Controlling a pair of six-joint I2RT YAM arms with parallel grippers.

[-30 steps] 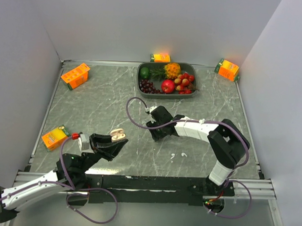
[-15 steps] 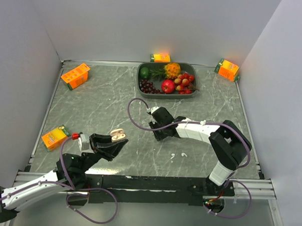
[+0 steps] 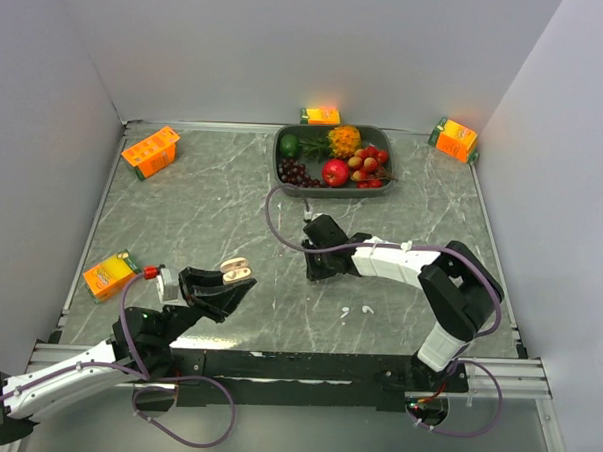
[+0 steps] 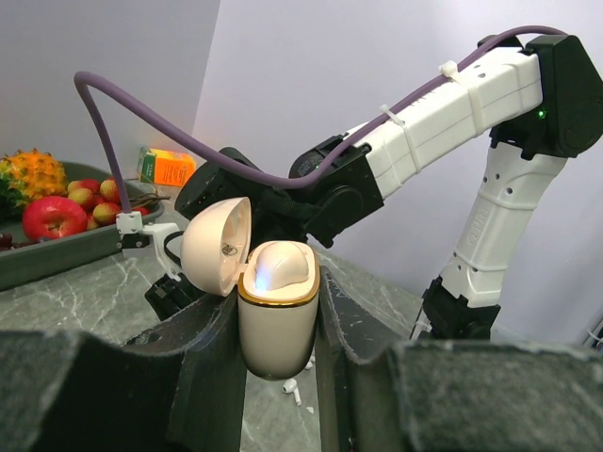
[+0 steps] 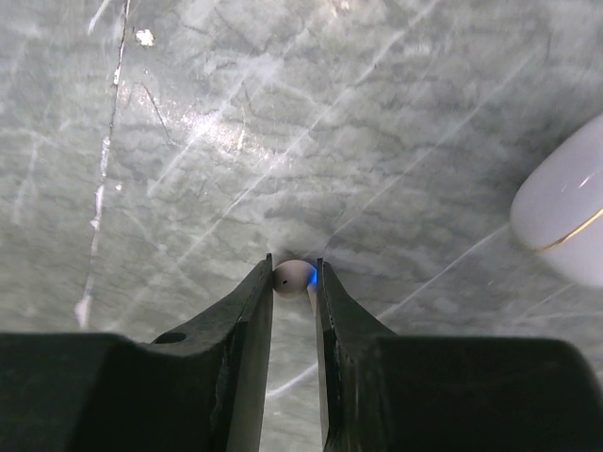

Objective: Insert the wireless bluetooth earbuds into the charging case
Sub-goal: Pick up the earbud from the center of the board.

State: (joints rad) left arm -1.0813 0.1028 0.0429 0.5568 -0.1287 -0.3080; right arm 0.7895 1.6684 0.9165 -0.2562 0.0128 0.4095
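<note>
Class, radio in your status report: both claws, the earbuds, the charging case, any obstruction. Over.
Left claw shut on open charging case, held up. Right claw pinching earbud on table. Nothing between them.

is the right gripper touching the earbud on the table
Touching. The right wrist view shows the right gripper with both fingertips against the sides of the earbud, no gap visible.

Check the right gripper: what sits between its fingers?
An earbud, glowing blue, fills the gap between the right gripper's fingers, on the table. The right wrist view shows it.
</note>
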